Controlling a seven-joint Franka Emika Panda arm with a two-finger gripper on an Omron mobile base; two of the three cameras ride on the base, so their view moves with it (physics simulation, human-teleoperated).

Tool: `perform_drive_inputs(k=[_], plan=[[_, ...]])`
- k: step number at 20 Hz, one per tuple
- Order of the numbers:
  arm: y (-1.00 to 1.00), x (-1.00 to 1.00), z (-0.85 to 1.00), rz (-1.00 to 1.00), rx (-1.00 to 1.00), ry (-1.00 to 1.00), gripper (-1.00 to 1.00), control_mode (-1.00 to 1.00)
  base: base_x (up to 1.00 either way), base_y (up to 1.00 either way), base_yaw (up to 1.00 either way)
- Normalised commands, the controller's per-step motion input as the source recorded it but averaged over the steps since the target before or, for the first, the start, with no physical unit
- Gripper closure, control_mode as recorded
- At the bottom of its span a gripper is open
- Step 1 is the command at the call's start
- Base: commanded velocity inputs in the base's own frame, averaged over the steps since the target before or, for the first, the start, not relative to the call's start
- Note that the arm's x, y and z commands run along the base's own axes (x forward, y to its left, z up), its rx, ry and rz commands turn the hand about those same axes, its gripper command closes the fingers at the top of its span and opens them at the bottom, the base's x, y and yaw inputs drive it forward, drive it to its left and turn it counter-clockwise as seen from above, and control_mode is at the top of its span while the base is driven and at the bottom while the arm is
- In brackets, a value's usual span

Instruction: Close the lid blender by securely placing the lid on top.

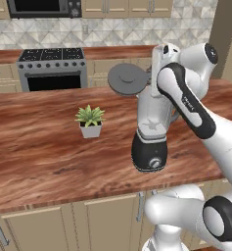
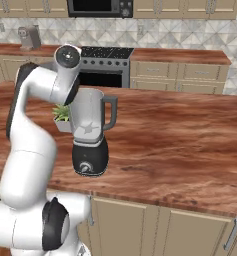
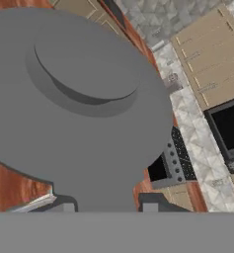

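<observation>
A simulated kitchen with a long wooden counter (image 1: 39, 147) running across the foreground. The blender (image 1: 150, 128) stands upright on the counter near its front edge; it has a rounded black base with a silver dial and a clear greyish jar, and in the right base view the jar's dark handle (image 2: 111, 111) points to the right and the jar mouth is open, with nothing on it. The lid (image 1: 127, 79), a flat round dark grey disc with a raised centre, is held in the air just to the upper left of the blender jar's top in the left base view, level with the jar's rim and off to the side of it, not over the mouth. The white robot arm (image 1: 186, 100) bends over the blender from the right, and its hand meets the lid at the lid's right edge. In the hand view the lid (image 3: 74, 99) sits very close to the camera with its raised centre facing it, and the dark fingers (image 3: 149, 201) rise at its lower edge, gripping the lid by its rim. To the left of the blender, well apart, a small potted plant (image 1: 90, 121) in a white pot stands on the counter. Behind the blender, beyond the counter, a stove (image 1: 52, 68) stands against the far wall.
</observation>
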Motion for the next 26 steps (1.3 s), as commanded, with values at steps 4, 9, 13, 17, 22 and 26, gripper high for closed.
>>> perform_drive_inputs(k=[4,9,13,17,22,26], plan=[[-0.52,0.01,0.24,0.15,0.0,0.12,1.0,-1.0,0.0,0.0,0.0],[-0.3,0.09,0.0,0.09,-0.01,0.2,1.0,-1.0,0.0,0.0,0.0],[-0.31,0.09,-0.06,0.08,-0.02,0.21,1.0,-1.0,0.0,0.0,0.0],[-0.36,0.0,-0.02,0.11,-0.01,0.07,1.0,-1.0,0.0,0.0,0.0],[-0.26,0.0,-0.11,0.1,-0.02,0.07,1.0,-1.0,0.0,0.0,0.0],[-0.33,0.0,-0.19,0.04,-0.04,0.0,1.0,-1.0,0.0,0.0,0.0]])
